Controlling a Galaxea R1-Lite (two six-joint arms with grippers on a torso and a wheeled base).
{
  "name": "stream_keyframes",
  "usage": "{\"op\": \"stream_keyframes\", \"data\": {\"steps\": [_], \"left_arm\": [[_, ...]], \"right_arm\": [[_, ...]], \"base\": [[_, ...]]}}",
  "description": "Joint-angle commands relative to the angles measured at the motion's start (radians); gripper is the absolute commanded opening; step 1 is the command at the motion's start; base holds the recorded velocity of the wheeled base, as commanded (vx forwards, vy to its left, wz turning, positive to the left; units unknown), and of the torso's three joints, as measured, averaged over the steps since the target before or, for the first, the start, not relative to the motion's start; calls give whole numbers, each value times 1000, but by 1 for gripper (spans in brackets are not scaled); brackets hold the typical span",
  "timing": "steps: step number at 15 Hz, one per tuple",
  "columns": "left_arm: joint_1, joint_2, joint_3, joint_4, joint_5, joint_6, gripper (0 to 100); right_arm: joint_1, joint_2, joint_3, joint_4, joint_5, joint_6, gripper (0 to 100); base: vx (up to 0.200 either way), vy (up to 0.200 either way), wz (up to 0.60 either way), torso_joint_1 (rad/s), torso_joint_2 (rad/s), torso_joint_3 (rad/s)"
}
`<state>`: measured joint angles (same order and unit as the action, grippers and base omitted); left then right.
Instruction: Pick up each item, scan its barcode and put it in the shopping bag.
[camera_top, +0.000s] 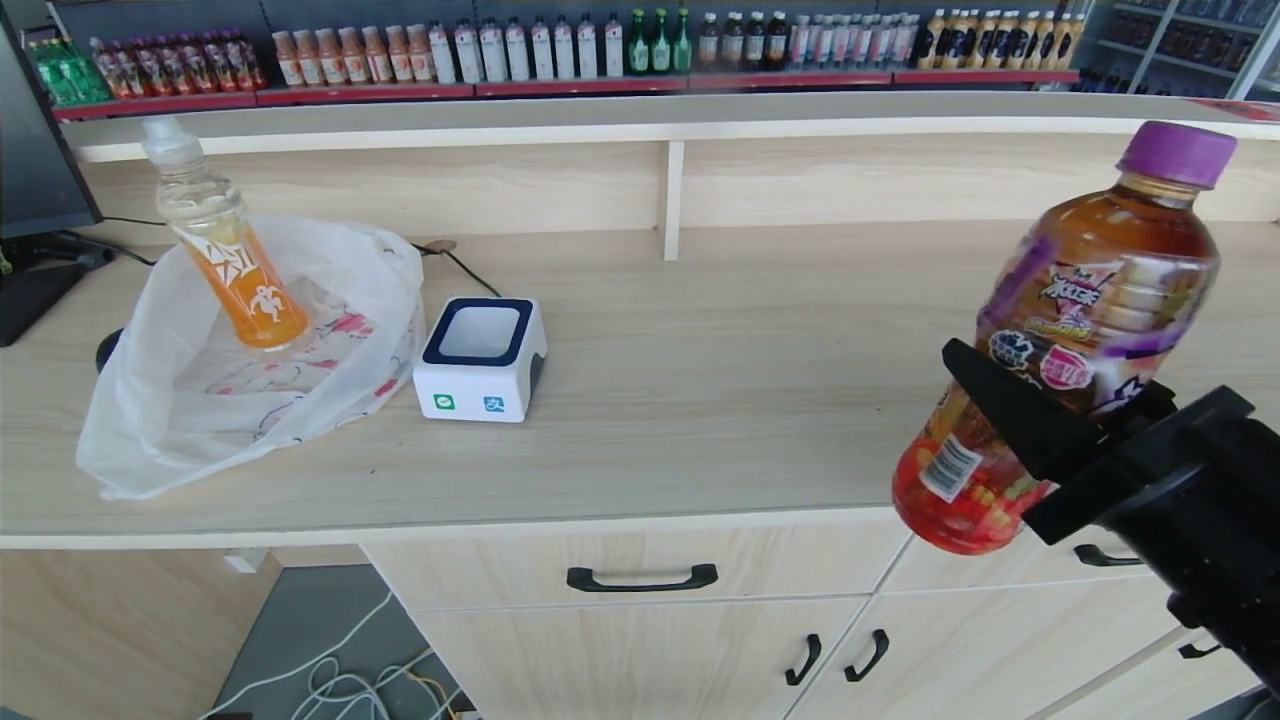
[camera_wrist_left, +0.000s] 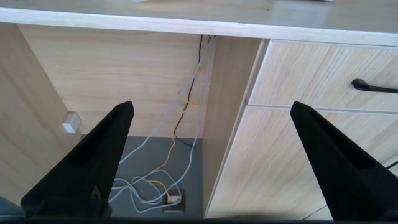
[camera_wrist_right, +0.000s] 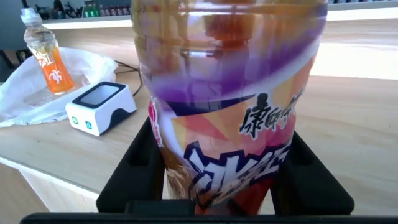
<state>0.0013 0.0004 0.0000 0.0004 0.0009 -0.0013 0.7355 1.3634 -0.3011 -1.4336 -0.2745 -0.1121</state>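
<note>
Purple-capped bottle (camera_top: 1090, 330), barcode (camera_top: 950, 467) visible, sits clamped in right end effector (camera_wrist_right: 224, 177); left end effector (camera_wrist_left: 211, 109) spread wide.

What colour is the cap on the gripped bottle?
Purple; the cap of the bottle shows best in head view.

Bare wooden counter (camera_top: 760, 380) lies open between the right gripper (camera_top: 1040, 410), clasped around a purple-capped bottle (camera_top: 1100, 300), and the white scanner (camera_top: 481, 360) well off to that gripper's left. Just past the scanner a plastic bag (camera_top: 170, 410) slumps, 1 orange bottle (camera_top: 225, 250) leaning in its mouth. Beyond the gripper a raised ledge (camera_top: 640, 130) walls the counter's far side. The left gripper (camera_wrist_left: 211, 109), jaws spread, faces an open recess (camera_wrist_left: 124, 74) hung with cables (camera_wrist_left: 185, 106), drawer fronts (camera_wrist_left: 311, 68) beside it.
</note>
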Motion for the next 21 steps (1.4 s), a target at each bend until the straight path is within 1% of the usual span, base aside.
{"op": "stream_keyframes", "data": {"steps": [1, 4, 7, 10, 11, 12, 13, 14, 15, 17, 19, 21], "left_arm": [[0, 0, 0, 0, -1, 0, 100], [0, 0, 0, 0, 1, 0, 100], [0, 0, 0, 0, 1, 0, 100], [0, 0, 0, 0, 1, 0, 100], [0, 0, 0, 0, 1, 0, 100], [0, 0, 0, 0, 1, 0, 100], [0, 0, 0, 0, 1, 0, 100], [0, 0, 0, 0, 1, 0, 100], [0, 0, 0, 0, 1, 0, 100], [0, 0, 0, 0, 1, 0, 100], [0, 0, 0, 0, 1, 0, 100], [0, 0, 0, 0, 1, 0, 100]], "right_arm": [[24, -35, 30, -2, 1, 0, 0], [51, -35, 17, -2, 4, 5, 0], [117, -27, 17, -2, 18, 11, 0], [120, -3, -1, -1, 170, 51, 0], [120, 11, -13, -1, 198, 78, 0], [125, 39, -49, -2, 268, 144, 0], [108, 49, -79, -1, 310, 166, 0], [88, 74, -119, -1, 331, 192, 0], [90, 85, -144, -1, 357, 226, 0], [87, 92, -158, -1, 431, 269, 0], [87, 94, -159, -1, 460, 292, 0], [85, 94, -159, -1, 463, 316, 0]], "base": [[0, 0, 0, 0, 0, 0], [0, 0, 0, 0, 0, 0], [0, 0, 0, 0, 0, 0], [0, 0, 0, 0, 0, 0], [0, 0, 0, 0, 0, 0], [0, 0, 0, 0, 0, 0], [0, 0, 0, 0, 0, 0], [0, 0, 0, 0, 0, 0], [0, 0, 0, 0, 0, 0], [0, 0, 0, 0, 0, 0], [0, 0, 0, 0, 0, 0], [0, 0, 0, 0, 0, 0]]}}
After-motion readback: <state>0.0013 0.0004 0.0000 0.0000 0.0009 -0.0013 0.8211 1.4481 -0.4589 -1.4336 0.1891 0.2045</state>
